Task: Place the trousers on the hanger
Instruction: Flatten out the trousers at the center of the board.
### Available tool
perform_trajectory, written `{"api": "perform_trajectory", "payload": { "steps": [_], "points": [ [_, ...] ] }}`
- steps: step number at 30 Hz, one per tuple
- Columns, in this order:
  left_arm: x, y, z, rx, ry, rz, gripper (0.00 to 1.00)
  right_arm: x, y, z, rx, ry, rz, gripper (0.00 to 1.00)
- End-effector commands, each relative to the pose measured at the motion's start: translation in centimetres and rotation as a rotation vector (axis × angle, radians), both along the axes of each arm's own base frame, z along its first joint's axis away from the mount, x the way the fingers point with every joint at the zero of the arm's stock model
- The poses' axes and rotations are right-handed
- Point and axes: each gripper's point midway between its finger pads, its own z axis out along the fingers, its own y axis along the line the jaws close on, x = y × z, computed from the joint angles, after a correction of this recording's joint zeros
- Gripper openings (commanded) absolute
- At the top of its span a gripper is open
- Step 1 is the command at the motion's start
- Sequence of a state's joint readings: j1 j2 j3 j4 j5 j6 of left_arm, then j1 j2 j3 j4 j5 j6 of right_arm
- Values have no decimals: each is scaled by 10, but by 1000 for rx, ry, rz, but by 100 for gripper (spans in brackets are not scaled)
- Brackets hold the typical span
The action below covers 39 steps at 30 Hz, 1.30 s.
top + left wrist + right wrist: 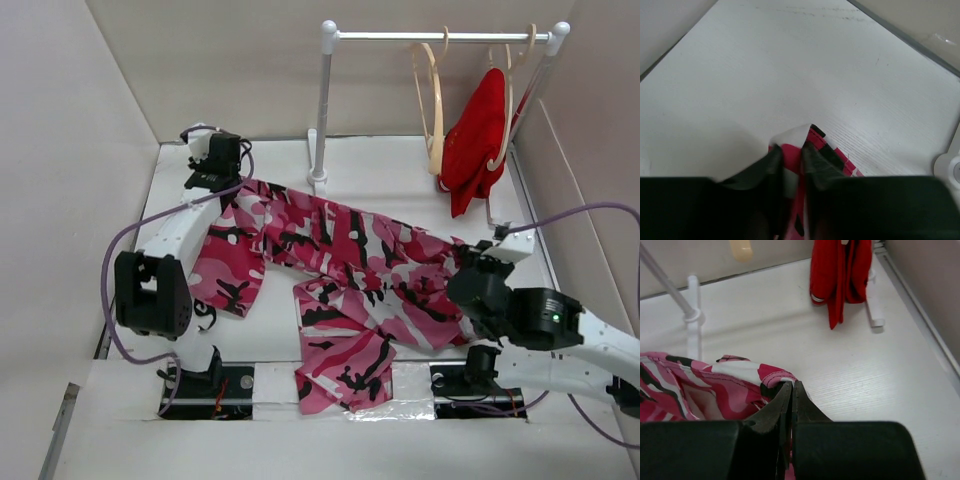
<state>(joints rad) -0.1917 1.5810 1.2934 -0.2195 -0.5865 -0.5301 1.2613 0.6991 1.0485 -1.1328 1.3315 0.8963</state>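
Note:
The camouflage trousers (340, 255) lie spread across the table from far left to near right. My left gripper (228, 182) is opening at their far-left corner; the left wrist view shows the pink and white fabric (807, 137) between the jaws of the left gripper (792, 150). My right gripper (466, 262) is shut on their right end; in the right wrist view the right gripper (791, 386) clamps the hem of the trousers (715, 385). The empty pale hanger (432, 110) hangs on the rail behind, apart from both grippers.
A white rack with a top rail (440, 36) and a post (322, 110) stands at the back. A second hanger bears a red garment (475, 140), also in the right wrist view (840, 275). Walls close in the table on left, back and right.

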Motion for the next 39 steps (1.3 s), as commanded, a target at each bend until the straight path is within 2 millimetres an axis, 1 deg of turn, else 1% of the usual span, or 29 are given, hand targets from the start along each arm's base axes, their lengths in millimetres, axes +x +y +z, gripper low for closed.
{"api": "perform_trajectory", "payload": {
  "steps": [1, 2, 3, 4, 5, 6, 7, 8, 9, 10, 11, 12, 13, 14, 16, 17, 19, 20, 21, 22, 23, 24, 26, 27, 28, 30, 31, 33, 39],
  "points": [
    [35, -7, 32, 58, -90, -29, 22, 32, 2, 14, -67, -68, -124, 0],
    [36, -8, 39, 57, -98, -29, 29, 37, 18, 18, -6, -80, -84, 0],
    [44, -9, 19, 61, -49, -23, 34, 52, -2, 12, -81, -48, -156, 0],
    [42, -11, 10, 54, -6, -27, 35, 62, -7, 11, -84, -30, -171, 0],
    [45, -13, 9, 43, -2, -29, 39, 79, 5, 4, -70, 6, -111, 0],
    [43, -21, 7, 18, -5, -42, 42, 95, -21, 1, -79, 28, -187, 0],
    [46, -32, 11, -9, -46, -73, 46, 106, -28, -2, -73, 41, -194, 0],
    [38, -38, -2, -42, -33, -104, 54, 126, -22, -16, -66, 86, -150, 0],
    [29, -47, 13, -84, -84, -128, 54, 137, -30, -24, -60, 110, -168, 0],
    [27, -67, 22, -140, -152, -163, 55, 148, -53, -29, -52, 132, -236, 0],
    [9, -76, -1, -158, -130, -185, 55, 157, -57, -37, -46, 160, -244, 0],
    [-5, -86, 16, -192, -187, -213, 55, 170, -63, -58, -53, 222, -272, 0],
    [-16, -117, 22, -241, -234, -267, 55, 176, -80, -65, -44, 247, -324, 0],
    [-36, -126, -3, -242, -196, -288, 55, 184, -85, -65, -29, 248, -331, 0],
    [-62, -139, 2, -264, -252, -311, 55, 195, -97, -79, -10, 282, -365, 0],
    [-84, -146, -25, -266, -204, -325, 55, 198, -111, -77, 7, 269, -404, 0],
    [-105, -133, -33, -280, -202, -293, 55, 199, -124, -72, 58, 239, -447, 0],
    [-120, -123, -58, -271, -161, -277, 55, 202, -129, -63, 84, 195, -455, 0],
    [-128, -114, -52, -281, -190, -261, 55, 202, -137, -61, 123, 171, -461, 3],
    [-141, -105, -68, -260, -152, -251, 55, 203, -137, -47, 152, 117, -446, 12],
    [-147, -100, -69, -260, -152, -247, 55, 206, -133, -42, 169, 90, -416, 46],
    [-152, -96, -63, -270, -177, -248, 56, 208, -123, -45, 186, 96, -359, 62],
    [-167, -88, -76, -247, -124, -250, 57, 201, -110, -39, 200, 103, -308, 84],
    [-173, -89, -76, -270, -124, -250, 57, 199, -101, -35, 210, 90, -271, 88],
    [-180, -87, -83, -270, -91, -249, 56, 194, -88, -44, 213, 101, -233, 90],
    [-191, -82, -91, -295, -73, -232, 55, 177, -71, -24, 233, 17, -158, 90],
    [-200, -78, -99, -300, -36, -210, 55, 168, -56, -36, 231, 29, -113, 90],
    [-210, -78, -103, -346, -24, -205, 52, 146, -42, -17, 238, -57, -45, 86],
    [-228, -79, -111, -409, 36, -193, 46, 109, 1, -39, 223, -44, 139, 74]
  ]
}}
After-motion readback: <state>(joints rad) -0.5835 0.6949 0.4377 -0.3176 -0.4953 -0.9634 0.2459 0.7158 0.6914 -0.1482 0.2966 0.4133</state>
